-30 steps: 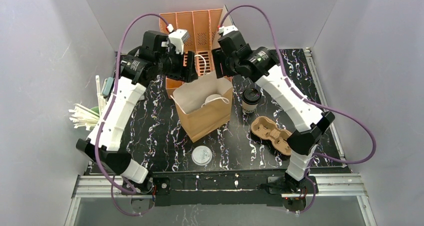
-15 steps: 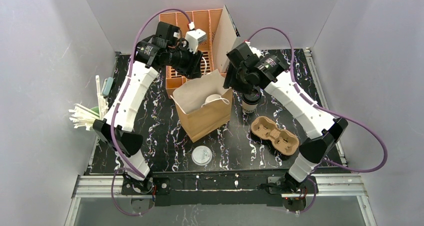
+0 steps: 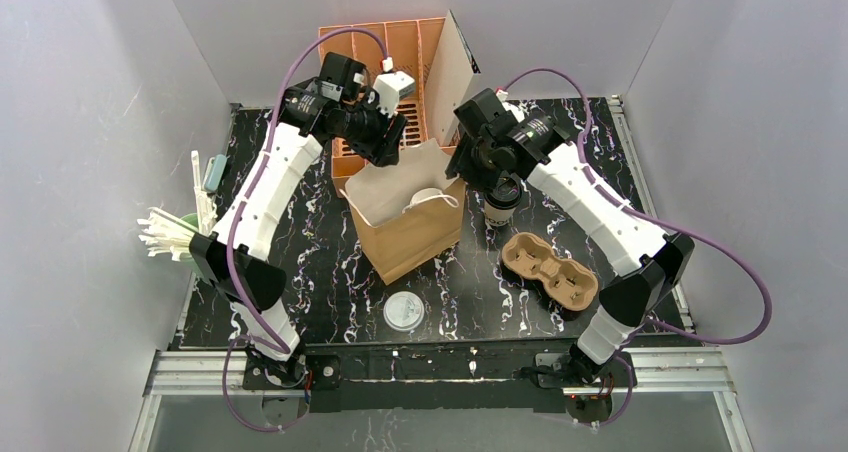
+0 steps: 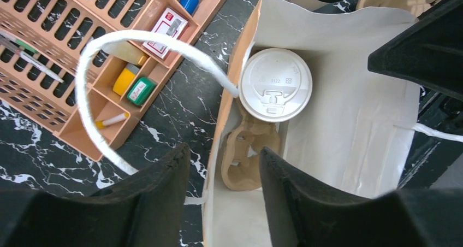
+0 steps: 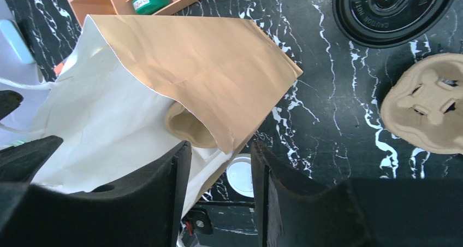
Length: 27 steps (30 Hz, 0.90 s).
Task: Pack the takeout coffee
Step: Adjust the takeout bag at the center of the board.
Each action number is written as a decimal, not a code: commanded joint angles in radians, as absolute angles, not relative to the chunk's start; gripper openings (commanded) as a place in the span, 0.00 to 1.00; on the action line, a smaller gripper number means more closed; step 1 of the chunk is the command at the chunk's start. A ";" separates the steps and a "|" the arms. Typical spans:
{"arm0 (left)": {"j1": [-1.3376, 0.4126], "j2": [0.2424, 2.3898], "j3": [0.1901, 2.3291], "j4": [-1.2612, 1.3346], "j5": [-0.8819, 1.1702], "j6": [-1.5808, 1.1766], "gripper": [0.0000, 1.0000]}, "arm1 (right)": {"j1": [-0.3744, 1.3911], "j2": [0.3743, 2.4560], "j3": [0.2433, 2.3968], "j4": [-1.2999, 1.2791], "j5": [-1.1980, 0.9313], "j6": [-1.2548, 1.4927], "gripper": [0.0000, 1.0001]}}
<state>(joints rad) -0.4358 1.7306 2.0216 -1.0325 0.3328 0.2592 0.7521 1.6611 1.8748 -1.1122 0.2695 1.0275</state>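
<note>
The coffee (image 5: pixel 393 6) stands on the tabletop (image 5: pixel 327 94) beside the bag (image 5: pixel 207 56), near the right hand (image 5: pixel 219 147). That hand and the left hand (image 4: pixel 224 150) both have their fingers apart, each straddling the bag's rim.

Bright, even light that seems to come from above, with soft shadows on the pale walls (image 3: pixel 90 122). Top view is sharp. Wrist views go mushy up close: the dark fingers (image 4: pixel 158 203) are out of focus, and the bag (image 4: pixel 355 110) has a slightly washed-out white lining.
</note>
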 commanded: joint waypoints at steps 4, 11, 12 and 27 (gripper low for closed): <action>-0.436 1.746 2.021 -1.030 0.321 0.238 0.27 | 0.732 1.643 1.890 -1.067 0.256 1.042 0.33; -0.436 1.704 1.938 -1.037 0.326 0.181 0.08 | 0.699 1.690 1.957 -1.057 0.240 0.953 0.01; -0.436 1.698 1.935 -1.038 0.327 0.163 0.04 | 0.693 1.700 1.967 -1.055 0.237 0.937 0.01; -0.455 1.465 1.688 -0.880 0.151 -0.498 0.28 | 0.628 1.858 2.120 -0.835 0.079 0.467 0.06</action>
<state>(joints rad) -0.4442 1.6016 1.7782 -0.9714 0.2359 -0.2657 0.6342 1.8359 2.0480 -0.9718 0.1238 0.6369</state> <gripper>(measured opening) 0.204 0.031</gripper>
